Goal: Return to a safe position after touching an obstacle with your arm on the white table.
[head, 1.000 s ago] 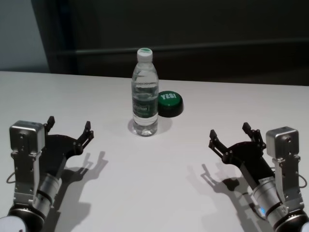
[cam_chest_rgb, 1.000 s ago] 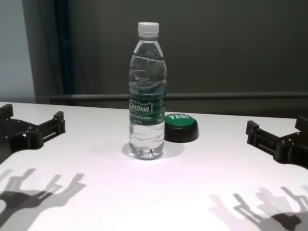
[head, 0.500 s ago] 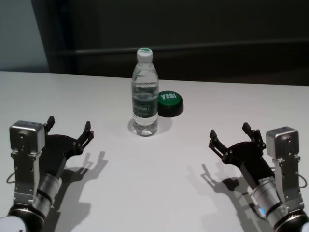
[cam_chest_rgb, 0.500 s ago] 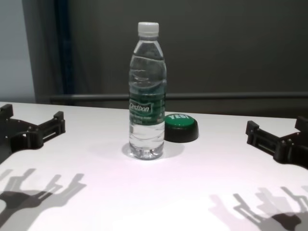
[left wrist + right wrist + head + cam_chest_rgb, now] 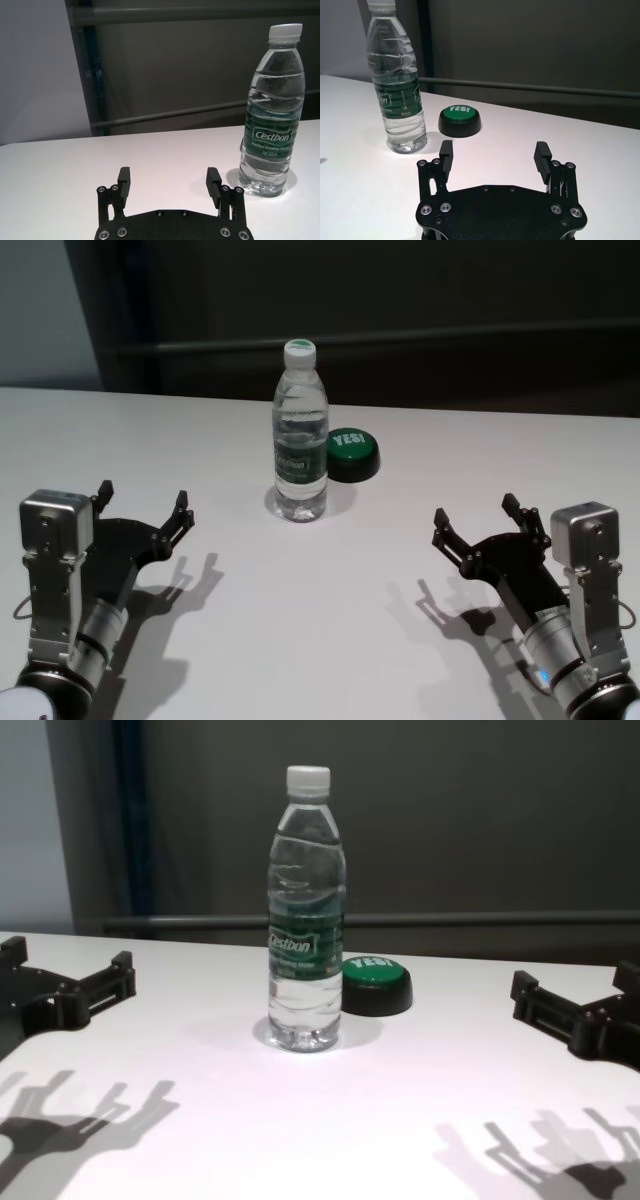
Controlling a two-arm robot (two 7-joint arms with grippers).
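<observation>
The obstacle, a tall clear water bottle (image 5: 301,435) with a white cap and dark green label, stands upright near the middle of the white table (image 5: 320,640). It also shows in the chest view (image 5: 305,915), the left wrist view (image 5: 272,110) and the right wrist view (image 5: 397,82). My left gripper (image 5: 142,503) is open and empty, low over the table at the near left, well apart from the bottle. My right gripper (image 5: 478,515) is open and empty at the near right, also apart from it. Both show in their wrist views, left (image 5: 170,182) and right (image 5: 493,156).
A low round green push-button (image 5: 352,454) on a black base sits just behind and to the right of the bottle, almost touching it. A dark wall with a rail runs behind the table's far edge.
</observation>
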